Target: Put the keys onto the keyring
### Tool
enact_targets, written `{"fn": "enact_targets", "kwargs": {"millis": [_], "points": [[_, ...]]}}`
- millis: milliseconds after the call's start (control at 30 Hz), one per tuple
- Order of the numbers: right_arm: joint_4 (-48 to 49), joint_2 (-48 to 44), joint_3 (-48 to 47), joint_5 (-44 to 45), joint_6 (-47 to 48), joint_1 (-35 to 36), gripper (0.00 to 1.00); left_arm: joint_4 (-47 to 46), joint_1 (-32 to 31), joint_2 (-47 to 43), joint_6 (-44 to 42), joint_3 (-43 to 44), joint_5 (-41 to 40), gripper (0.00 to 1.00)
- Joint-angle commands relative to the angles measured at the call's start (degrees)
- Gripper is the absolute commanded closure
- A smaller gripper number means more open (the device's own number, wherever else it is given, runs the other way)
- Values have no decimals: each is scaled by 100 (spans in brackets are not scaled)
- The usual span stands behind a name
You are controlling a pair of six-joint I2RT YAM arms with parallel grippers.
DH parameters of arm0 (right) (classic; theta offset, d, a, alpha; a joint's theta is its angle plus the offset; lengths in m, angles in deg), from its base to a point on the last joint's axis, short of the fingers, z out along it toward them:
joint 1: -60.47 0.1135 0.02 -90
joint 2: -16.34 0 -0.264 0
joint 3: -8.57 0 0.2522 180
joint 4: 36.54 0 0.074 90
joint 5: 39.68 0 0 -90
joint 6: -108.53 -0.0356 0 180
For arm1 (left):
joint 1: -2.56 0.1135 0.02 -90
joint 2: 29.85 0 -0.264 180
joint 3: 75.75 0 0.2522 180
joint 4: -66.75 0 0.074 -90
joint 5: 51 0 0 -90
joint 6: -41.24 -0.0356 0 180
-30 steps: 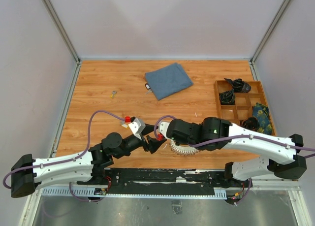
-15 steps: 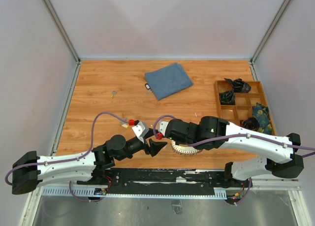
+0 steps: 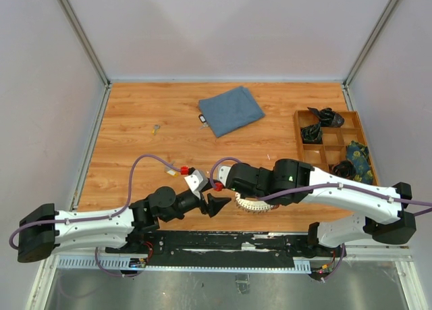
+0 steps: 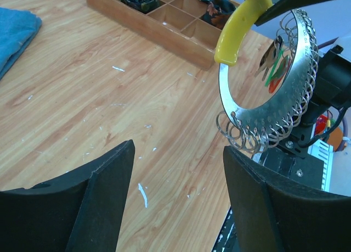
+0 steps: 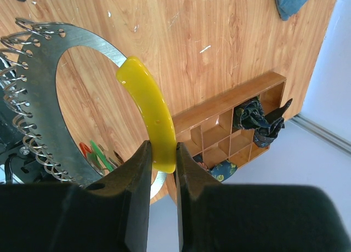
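Above the near edge of the table [image 3: 135, 121], the right gripper [image 5: 160, 153] clamps the keyring [image 4: 258, 117] by its yellow handle [image 5: 151, 115], seemingly presenting it to the wide, empty left gripper [image 4: 178, 147].

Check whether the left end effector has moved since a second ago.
Yes. In the top view the left end effector has shifted slightly toward the black base rail, ending farther from the blue cloth.
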Motion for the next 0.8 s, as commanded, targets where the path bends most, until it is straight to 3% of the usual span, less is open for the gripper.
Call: {"fn": "enact_targets", "kwargs": {"millis": [0,767], "points": [[-130,26,-261,214,-115,18,99,-299,-121,68,-148,11,-149,29],[-11,84,-238,91,-108,8,99,-547,-284,394,-286,172,-423,29]]}}
